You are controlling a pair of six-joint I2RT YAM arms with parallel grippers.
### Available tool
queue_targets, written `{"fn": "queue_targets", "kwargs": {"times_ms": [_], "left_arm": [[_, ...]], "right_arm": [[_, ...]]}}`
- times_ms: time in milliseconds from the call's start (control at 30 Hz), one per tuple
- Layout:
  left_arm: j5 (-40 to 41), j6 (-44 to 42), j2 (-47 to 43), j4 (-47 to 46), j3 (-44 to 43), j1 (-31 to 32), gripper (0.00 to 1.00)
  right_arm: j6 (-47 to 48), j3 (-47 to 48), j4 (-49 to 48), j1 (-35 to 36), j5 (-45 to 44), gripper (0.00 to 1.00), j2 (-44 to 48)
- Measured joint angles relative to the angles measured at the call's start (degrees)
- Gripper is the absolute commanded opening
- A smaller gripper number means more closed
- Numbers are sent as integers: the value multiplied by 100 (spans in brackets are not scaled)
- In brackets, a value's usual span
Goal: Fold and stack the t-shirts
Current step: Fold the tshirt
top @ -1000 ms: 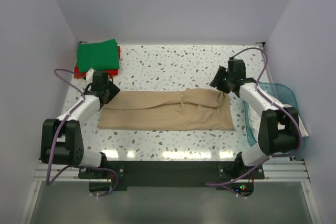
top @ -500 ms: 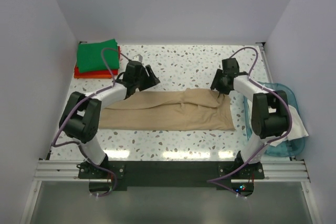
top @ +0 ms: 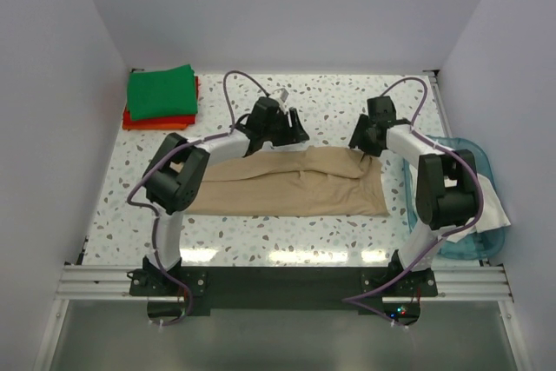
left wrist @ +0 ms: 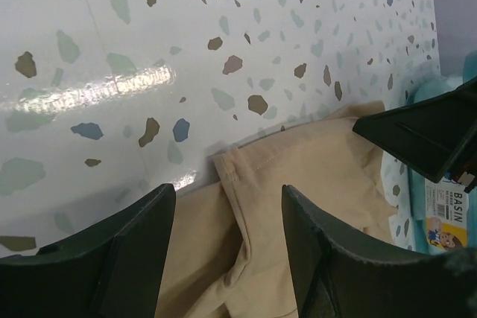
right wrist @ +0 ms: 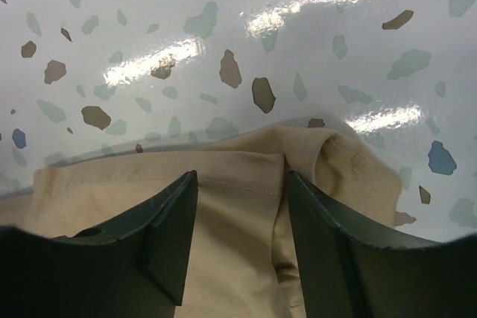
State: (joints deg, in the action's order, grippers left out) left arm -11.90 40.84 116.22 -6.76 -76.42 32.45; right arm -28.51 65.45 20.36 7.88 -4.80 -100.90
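A tan-beige t-shirt (top: 287,182) lies folded lengthwise as a long strip across the middle of the table. My left gripper (top: 291,139) is open over its far edge near the middle; a hemmed sleeve fold (left wrist: 246,199) lies between its fingers (left wrist: 134,236). My right gripper (top: 363,143) is open over the shirt's far right corner (right wrist: 298,176), empty. A folded bright green t-shirt (top: 161,90) lies on a red-orange t-shirt (top: 143,120) at the far left. A whitish t-shirt (top: 493,206) lies in the tub.
A translucent blue plastic tub (top: 473,155) stands at the right edge, behind my right arm. White walls close the table on three sides. The speckled tabletop (top: 313,97) is bare behind the tan shirt.
My left gripper has swung from the shirt's left end rightward along its far edge to the middle. My right gripper has barely moved. The tan shirt lies as before.
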Motion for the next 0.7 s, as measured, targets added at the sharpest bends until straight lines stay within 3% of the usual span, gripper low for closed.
{"fn": "queue_targets", "kwargs": {"times_ms": [167,400,700], "left_arm": [[-111,4,358,0,-201,173,63],[-284,13,529,-13,-221,304,61],[-474,72,533,-240,-223,382,48]], "right_arm": [[-37,-9,-24,0,101,44,-2],[-116,-35,-72,-2,306,21,-2],[-199,-186,-168,-24,597,10,22]]}}
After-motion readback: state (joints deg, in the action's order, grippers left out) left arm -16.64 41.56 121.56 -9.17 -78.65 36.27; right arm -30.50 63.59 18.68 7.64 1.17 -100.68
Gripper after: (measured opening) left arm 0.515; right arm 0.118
